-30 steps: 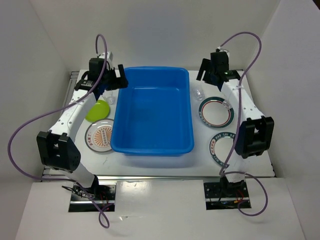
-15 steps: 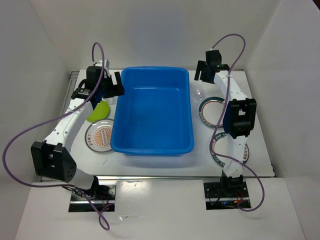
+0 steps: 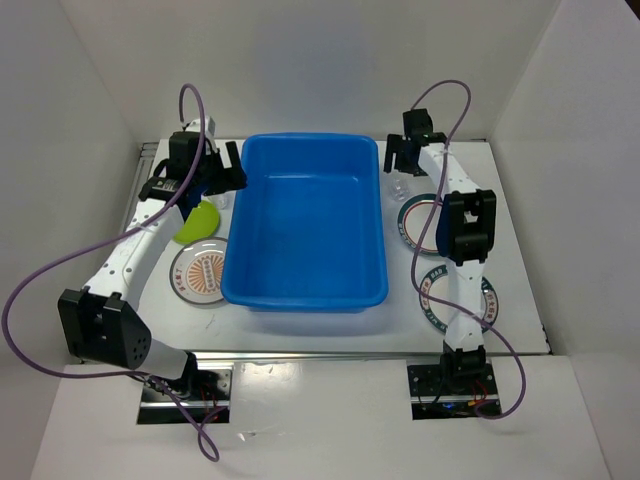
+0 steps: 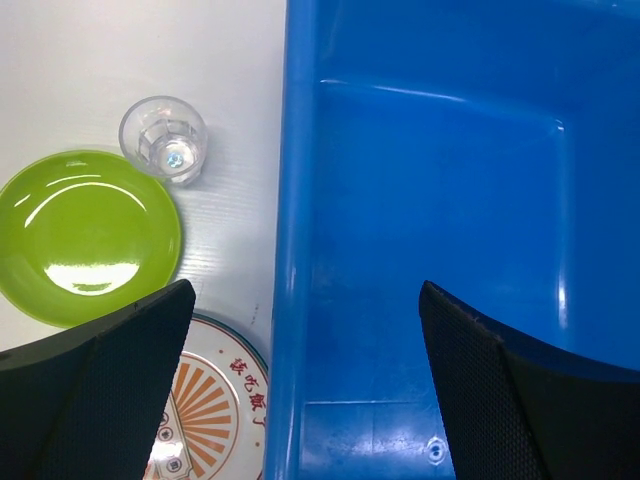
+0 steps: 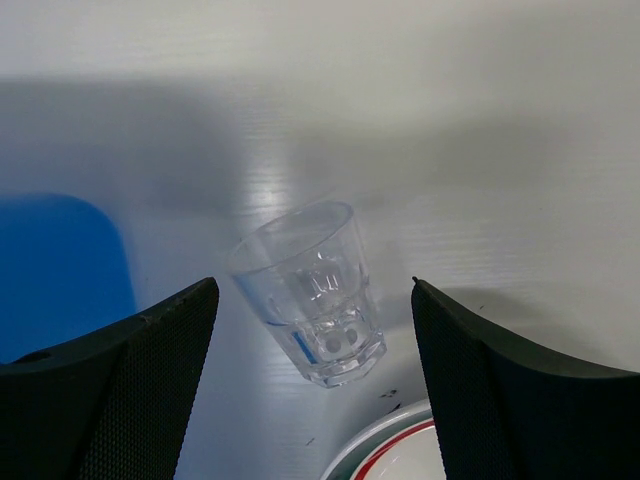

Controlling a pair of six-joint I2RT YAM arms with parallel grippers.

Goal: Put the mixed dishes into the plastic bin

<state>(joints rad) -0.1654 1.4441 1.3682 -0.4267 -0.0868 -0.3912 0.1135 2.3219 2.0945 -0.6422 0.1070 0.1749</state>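
The bright blue plastic bin [image 3: 304, 298] sits mid-table with nothing in it. To its left lie a lime-green plate [image 3: 197, 222], an orange-patterned plate [image 3: 196, 273] and a tiny clear cup [image 3: 220, 200]. My left gripper [image 3: 214, 176] hangs open above the bin's left rim [image 4: 285, 200]; its wrist view shows the cup [image 4: 163, 139] and green plate [image 4: 88, 237] off to the left. Right of the bin, my right gripper [image 5: 312, 283] stands open above a second clear cup [image 5: 322, 312], apart from both fingers. Two white teal-rimmed plates [image 3: 416, 222] [image 3: 431, 300] lie partly under the right arm.
White walls close in the table at the back and both sides. The right arm's elbow [image 3: 466, 225] hangs over the farther teal-rimmed plate. Purple cables loop from both arms. The plate's rim [image 5: 390, 450] lies just beside the right cup.
The right arm has stretched back and left, bringing its gripper down toward the right cup. The left arm's elbow dropped outward; its gripper shifted slightly left, still open.
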